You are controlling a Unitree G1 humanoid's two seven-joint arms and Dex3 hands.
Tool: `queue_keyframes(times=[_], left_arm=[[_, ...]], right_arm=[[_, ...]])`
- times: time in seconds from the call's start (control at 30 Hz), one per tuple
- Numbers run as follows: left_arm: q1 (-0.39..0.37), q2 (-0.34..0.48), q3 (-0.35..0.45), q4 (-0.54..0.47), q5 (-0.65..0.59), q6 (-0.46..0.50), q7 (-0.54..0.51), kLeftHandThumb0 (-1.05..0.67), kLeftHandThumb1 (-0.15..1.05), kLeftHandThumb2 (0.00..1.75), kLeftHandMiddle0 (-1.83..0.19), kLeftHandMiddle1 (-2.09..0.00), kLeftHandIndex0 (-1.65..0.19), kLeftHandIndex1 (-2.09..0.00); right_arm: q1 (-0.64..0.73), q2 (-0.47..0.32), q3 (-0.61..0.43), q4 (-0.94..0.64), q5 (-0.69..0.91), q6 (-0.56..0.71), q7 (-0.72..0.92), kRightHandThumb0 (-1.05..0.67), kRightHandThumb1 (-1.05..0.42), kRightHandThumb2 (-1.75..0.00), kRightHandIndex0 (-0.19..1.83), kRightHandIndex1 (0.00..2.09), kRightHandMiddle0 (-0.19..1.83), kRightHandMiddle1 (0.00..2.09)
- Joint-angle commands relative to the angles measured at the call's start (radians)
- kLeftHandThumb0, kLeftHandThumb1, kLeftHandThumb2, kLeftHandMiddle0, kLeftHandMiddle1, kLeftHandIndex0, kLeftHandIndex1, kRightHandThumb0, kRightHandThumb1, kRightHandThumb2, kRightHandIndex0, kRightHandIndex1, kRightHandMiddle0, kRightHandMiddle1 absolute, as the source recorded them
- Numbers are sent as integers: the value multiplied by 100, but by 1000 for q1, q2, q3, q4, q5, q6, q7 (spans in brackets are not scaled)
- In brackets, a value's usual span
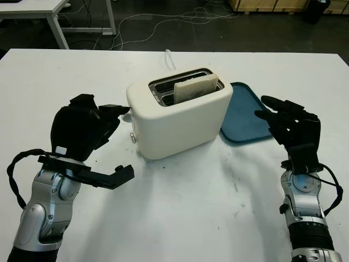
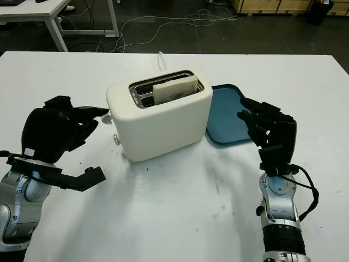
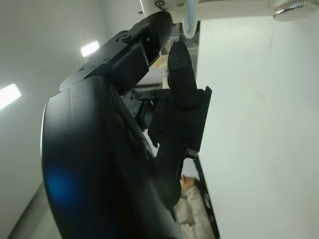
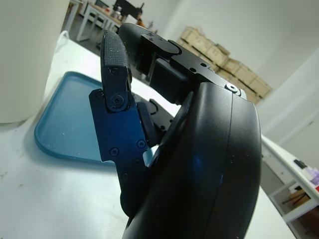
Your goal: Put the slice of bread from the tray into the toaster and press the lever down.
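Fingers (image 1: 112, 114) of the left hand (image 1: 82, 128) point toward the near-left end of the toaster (image 1: 180, 112), and their tips are just beside the small lever knob (image 1: 133, 138) on that end; if they touch it or not, I cannot tell. This hand holds nothing and is open, raised a little above the white table (image 1: 180, 213). In the left wrist view one dark finger (image 3: 182, 74) reaches up to the cream wall of the toaster, close to a shiny knob at the edge.

On the other side, the right hand (image 2: 270, 134) stands upright with its fingers stretched and holding nothing. It is over the near-right edge of the blue tray (image 2: 226, 117), and in the right wrist view the tray rim (image 4: 65, 149) lies just under the fingers.

Between the two arms the table has wide free room in front, with only small dark marks on it.

Farther back, the toaster sits at an angle near the middle of the table, its right side touching or nearly touching the left rim of the tray. The slice of bread (image 1: 195, 89) stands in the slot nearer to the robot and its top edge sticks out above the slot. A white cord (image 1: 170, 57) goes from behind the toaster toward the far table edge. Behind this edge is dark floor with cables (image 1: 163, 22).
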Motion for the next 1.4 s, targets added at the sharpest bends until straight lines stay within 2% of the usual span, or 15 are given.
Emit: queue_keyframes(times=[0.0, 0.4, 0.67, 0.83, 1.23, 1.37], left_arm=[[-6, 14, -4, 11, -21, -22, 25, -25, 92, 54, -60, -151, -101, -11], [-7, 25, -2, 8, -42, -15, 7, -23, 92, 46, -57, -158, -98, -19], [-19, 37, -9, 29, -41, -1, -13, -19, 92, 41, -60, -141, -93, -26], [-34, 49, -17, 58, -39, -10, -2, -21, 92, 42, -61, -141, -92, -29], [-32, 57, -27, 48, -51, -19, -13, -22, 92, 46, -59, -144, -86, -38], [-36, 77, -33, 49, -52, -37, -21, -25, 92, 48, -58, -150, -79, -52]], right_arm=[[1, 4, -4, -9, 2, -15, 1, -54, -92, -21, 111, 22, 110, 0], [-2, 6, -7, -1, 15, -19, 10, -52, -92, -20, 113, 20, 110, 0], [3, 4, -5, -11, 11, -16, 10, -52, -92, -21, 113, 19, 109, 0], [6, 4, -4, -16, 15, -15, 17, -52, -92, -21, 113, 18, 109, 0], [8, 10, -9, -22, 26, -26, 28, -51, -92, -20, 113, 17, 109, 0], [6, 10, -11, -17, 23, -37, 25, -51, -92, -20, 114, 17, 109, 0]])
